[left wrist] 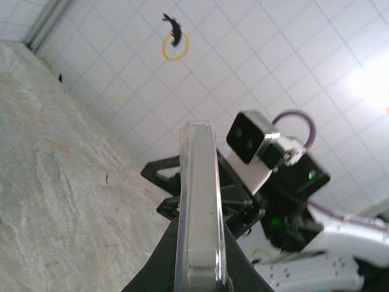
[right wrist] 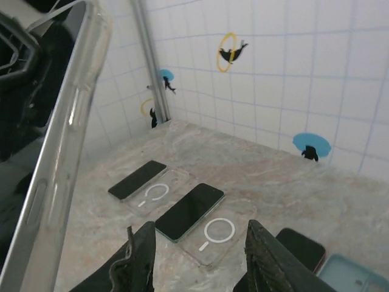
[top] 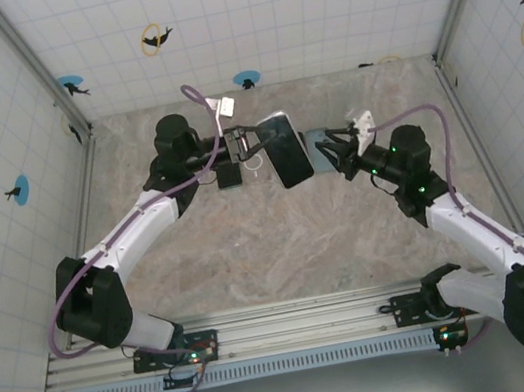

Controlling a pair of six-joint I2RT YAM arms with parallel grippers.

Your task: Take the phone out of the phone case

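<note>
Left jaws clamp the cased phone (top: 284, 149) above open table (top: 281, 243); right jaws stand parted beside its edge.

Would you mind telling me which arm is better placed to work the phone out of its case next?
Right, probably: the right gripper is open and empty beside the phone, while the left gripper is shut on it, holding it up.

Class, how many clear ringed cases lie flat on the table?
2: the far case by the black phone; the near case by the greenish phone. More may be hidden.
</note>
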